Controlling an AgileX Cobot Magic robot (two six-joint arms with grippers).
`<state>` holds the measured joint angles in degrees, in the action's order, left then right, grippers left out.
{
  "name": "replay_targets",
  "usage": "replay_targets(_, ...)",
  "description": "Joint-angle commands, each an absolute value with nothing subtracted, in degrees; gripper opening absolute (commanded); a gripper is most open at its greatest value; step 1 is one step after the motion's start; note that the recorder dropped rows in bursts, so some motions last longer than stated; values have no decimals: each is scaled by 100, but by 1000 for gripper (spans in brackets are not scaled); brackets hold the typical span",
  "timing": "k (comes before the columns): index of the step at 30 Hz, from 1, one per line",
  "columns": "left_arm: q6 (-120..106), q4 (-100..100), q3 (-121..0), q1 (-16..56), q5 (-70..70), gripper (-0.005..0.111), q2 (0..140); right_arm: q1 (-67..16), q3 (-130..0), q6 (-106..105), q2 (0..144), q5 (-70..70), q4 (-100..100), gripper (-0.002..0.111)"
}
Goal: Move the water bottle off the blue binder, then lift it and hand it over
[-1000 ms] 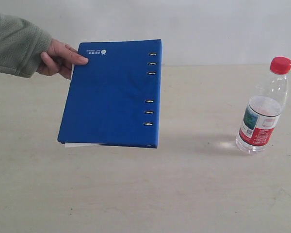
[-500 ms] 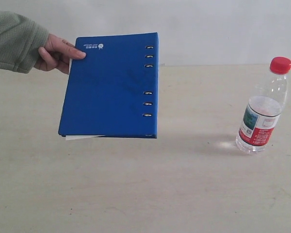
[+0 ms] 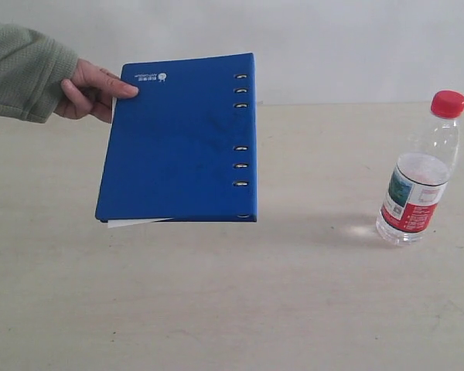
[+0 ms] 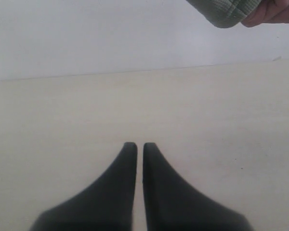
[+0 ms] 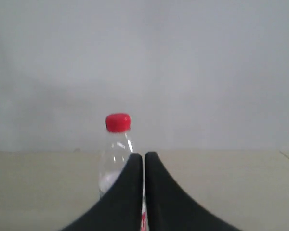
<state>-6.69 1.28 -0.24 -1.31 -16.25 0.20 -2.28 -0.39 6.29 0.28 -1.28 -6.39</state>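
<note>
A person's hand [image 3: 89,89] in a green sleeve holds the blue binder [image 3: 178,139] by its far left corner, lifted and tilted above the table, with white pages showing at its near edge. The water bottle [image 3: 419,174] stands upright on the table at the right, well apart from the binder; its red cap [image 5: 118,121] also shows in the right wrist view. My right gripper [image 5: 144,155] is shut and empty, with the bottle behind its fingers. My left gripper [image 4: 136,145] is shut and empty over bare table. Neither gripper appears in the exterior view.
The beige table [image 3: 232,309] runs back to a plain white wall [image 3: 356,46]. The green sleeve cuff [image 4: 226,10] and part of the hand reach into the top of the left wrist view.
The hand held the binder up off the table over the last second and only shifted it slightly. The bottle and my left gripper have not moved; my right gripper has moved down and sideways.
</note>
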Motion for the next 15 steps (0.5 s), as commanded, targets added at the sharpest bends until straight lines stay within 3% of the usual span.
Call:
replay_targets(1,-690,112,0,-139,-1586,4,0,-192,0,516,0,1054,-634,0)
replay_targets(7,-690,112,0,-139,-1597,4,0,-192,0,-455,0,1684,268,0)
replay_targets(15,-690,112,0,-139,-1586,4,0,-192,0,-177,0,1938,259,0)
